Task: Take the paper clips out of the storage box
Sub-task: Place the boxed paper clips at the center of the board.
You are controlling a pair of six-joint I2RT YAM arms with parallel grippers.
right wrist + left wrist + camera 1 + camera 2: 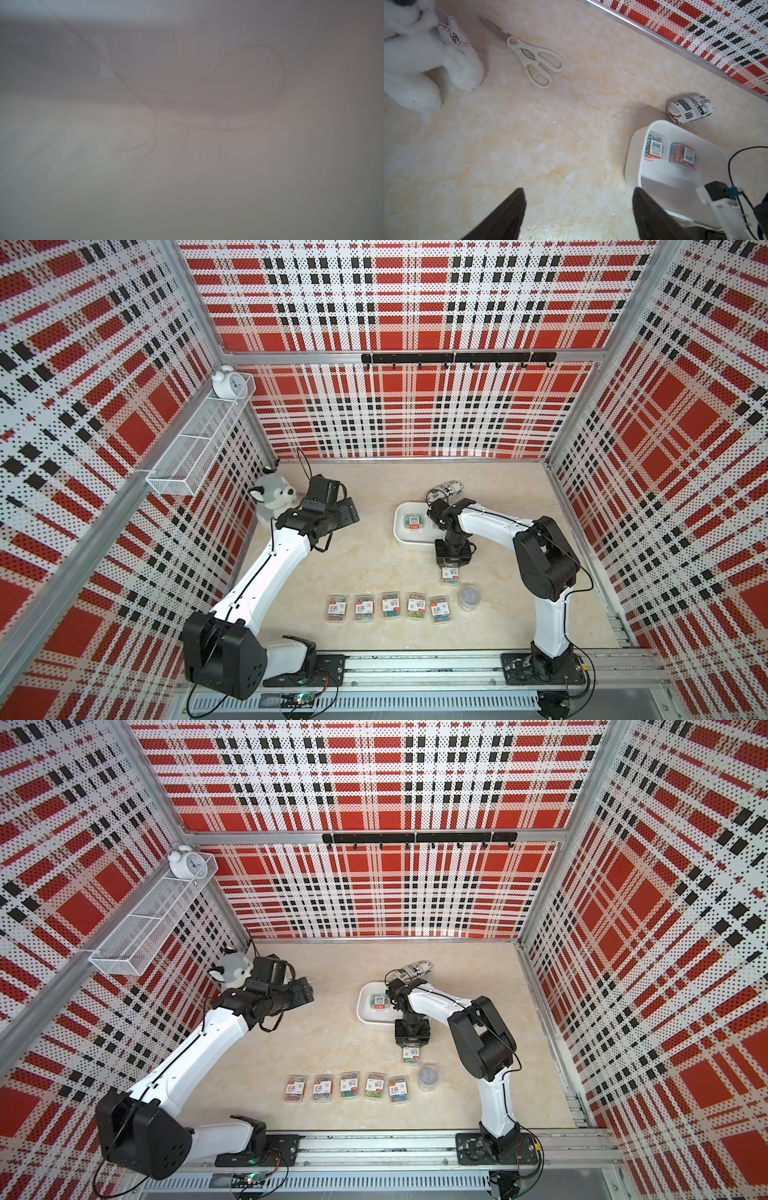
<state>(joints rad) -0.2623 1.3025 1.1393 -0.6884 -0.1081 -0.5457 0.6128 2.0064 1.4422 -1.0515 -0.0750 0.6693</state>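
Paper clips: five clear rectangular cases (390, 606) rowed on table (374, 556), two in my white round-cornered storage box (633, 158), one beneath my right gripper (451, 566), grip untellable; one round tub (469, 597); left gripper (579, 191) gapes empty.

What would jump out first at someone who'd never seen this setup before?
The loud red, black and white plaid walls dominate everything. On the beige table, a neat row of five paper clip cases lies along the front, and the right gripper points down at a sixth case just behind the row. Further back, the white storage box holds two more cases.
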